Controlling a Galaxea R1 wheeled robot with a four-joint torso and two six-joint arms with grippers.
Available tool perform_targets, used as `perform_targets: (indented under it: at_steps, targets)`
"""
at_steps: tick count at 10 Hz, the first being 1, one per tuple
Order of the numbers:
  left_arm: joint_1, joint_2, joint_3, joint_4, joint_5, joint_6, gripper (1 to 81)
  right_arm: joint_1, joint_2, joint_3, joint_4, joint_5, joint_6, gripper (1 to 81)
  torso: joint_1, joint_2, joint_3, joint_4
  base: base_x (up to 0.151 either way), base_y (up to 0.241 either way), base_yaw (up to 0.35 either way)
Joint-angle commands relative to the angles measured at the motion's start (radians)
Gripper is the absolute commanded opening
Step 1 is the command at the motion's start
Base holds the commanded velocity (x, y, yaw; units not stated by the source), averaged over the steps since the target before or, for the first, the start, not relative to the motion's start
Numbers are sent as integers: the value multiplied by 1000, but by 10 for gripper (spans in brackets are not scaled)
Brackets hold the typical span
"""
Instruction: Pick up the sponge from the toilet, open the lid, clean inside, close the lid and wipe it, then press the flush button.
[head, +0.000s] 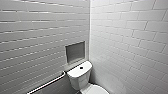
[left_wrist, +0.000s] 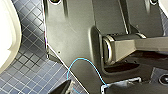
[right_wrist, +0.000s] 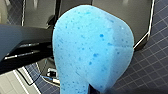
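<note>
Bright blue, soft, chunky sponge (right_wrist: 92, 45) was seen closest to the right wrist camera, pores visible, carried clear of the dark blue-grey small-tiled floor (right_wrist: 152, 62). Right gripper (right_wrist: 93, 88) was judged clamped on the sponge's lower end. Its fingers were mostly hidden behind the foam, so the exact opening could not be read, only that it was narrowed onto the sponge.

White glossy ceramic toilet (head: 79, 75) was found low in the head view, in the corner of the white tiled walls (head: 130, 37). Small dark round flush button (head: 81, 67) was seen centred on the tank top. Glossy white oval lid (head: 99, 89) was cut by the frame edge; it looked down, but that could not be confirmed. Grey recessed niche (head: 75, 52) was set above the tank, with a pale grab rail (head: 47, 83) beside the toilet.

Handling, as judged: sponge light, compressible, not fragile, unlikely to slip while dry. Grip best kept at one end, so the broad rounded face is left free for wiping. Excess squeeze to be avoided, since the foam would be deformed and contact area lost.
</note>
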Motion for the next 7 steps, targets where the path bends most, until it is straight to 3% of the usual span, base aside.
perform_targets:
  at_steps: [1, 4, 7]
  targets:
    - [-30, -51, 108, 0, 37, 2, 811, 19, -75, 119, 24, -23, -4, 10, 0, 0, 0, 0, 0, 0, 0]
    - [-28, -144, 264, 2, 6, 1, 811, 18, -233, 423, 17, 32, -7, 10, 0, 0, 0, 0, 0, 0, 0]
    - [-28, -154, 281, 0, 6, 1, 811, 25, -279, 503, 26, 34, -1, 10, 0, 0, 0, 0, 0, 0, 0]
